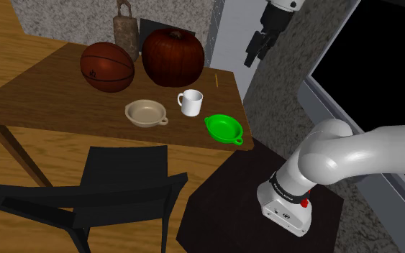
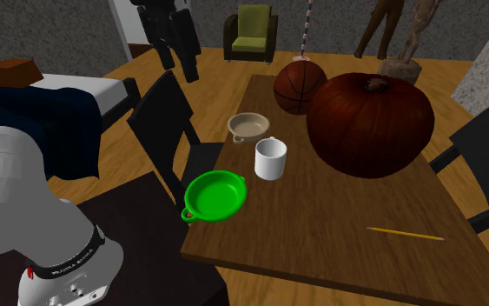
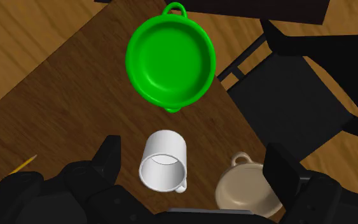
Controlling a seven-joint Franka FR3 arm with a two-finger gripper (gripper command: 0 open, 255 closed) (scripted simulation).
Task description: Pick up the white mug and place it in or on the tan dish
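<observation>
Black fingers of your end effector (image 3: pixel 193 153) sit closest to the wrist camera. They are spread wide and touch nothing, so it is released and empty.

None of the task is done yet. The white mug (image 1: pixel 190 102) stands upright on the surface (image 1: pixel 64 100), just above the middle of the shoulder view. It has not been lifted. The tan dish (image 1: pixel 131 109) lies just to the mug's left in that frame, near it but not touching, and it holds nothing. You have the whole job ahead: descend, grasp, lift, carry across and set down. The mug's handle seems to point toward the tan dish, though the wrist view shows too little of it for you to be sure.

A green pan (image 1: pixel 223 129) lies to the mug's lower right, at the surface's edge. A basketball (image 1: pixel 107 67) and a large pumpkin (image 1: pixel 173 56) stand behind, toward the upper left.

Your arm rises from its base at the shoulder view's lower right. The end effector hangs at the upper right, pointing down, well above the surface. From the wrist camera it looks down on the mug's open mouth.
</observation>
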